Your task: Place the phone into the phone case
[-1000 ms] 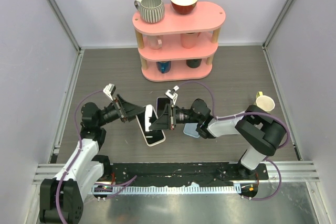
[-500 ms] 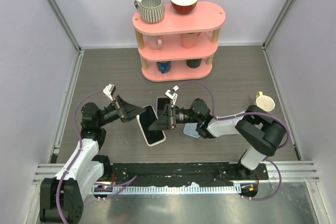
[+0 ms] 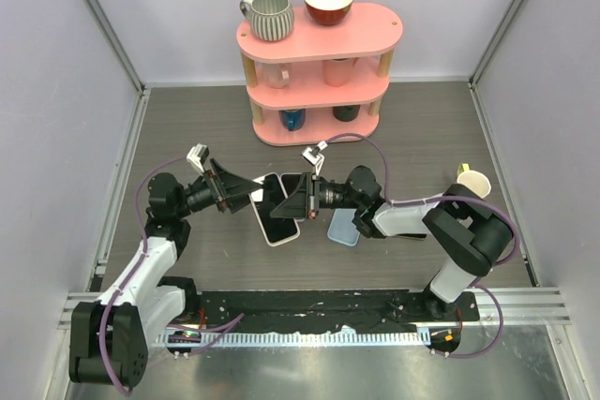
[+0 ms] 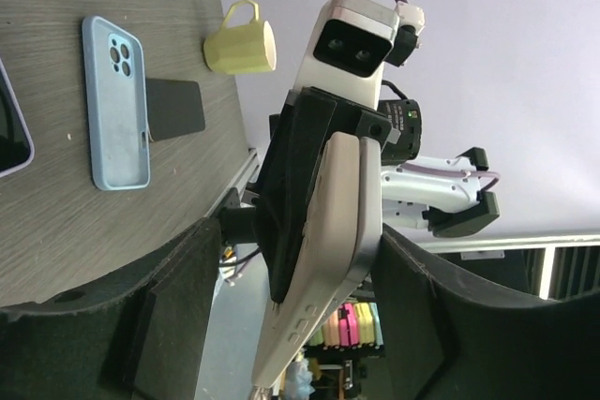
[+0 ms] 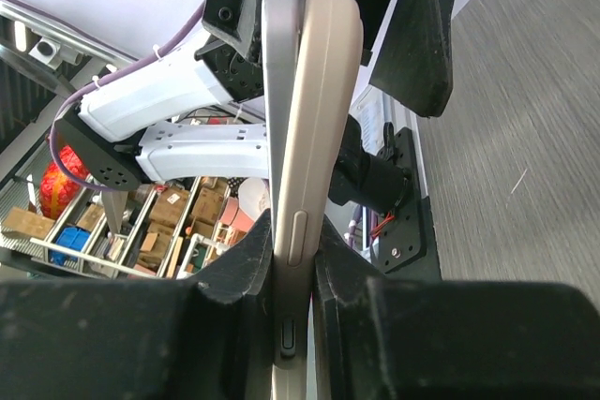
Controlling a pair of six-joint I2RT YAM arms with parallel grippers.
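The right gripper (image 3: 294, 203) is clamped on the phone (image 5: 310, 138) and case. It pinches both faces near one end and holds the phone clear of the table (image 3: 187, 133), roughly level, screen up. The other end is left free. The left gripper (image 3: 251, 196) stands wide open, one finger on each side of that free end, gripping nothing. It appears placed to steady or take over the phone. The case (image 3: 342, 228) is under the phone in the right gripper, with the phone only partly in it.
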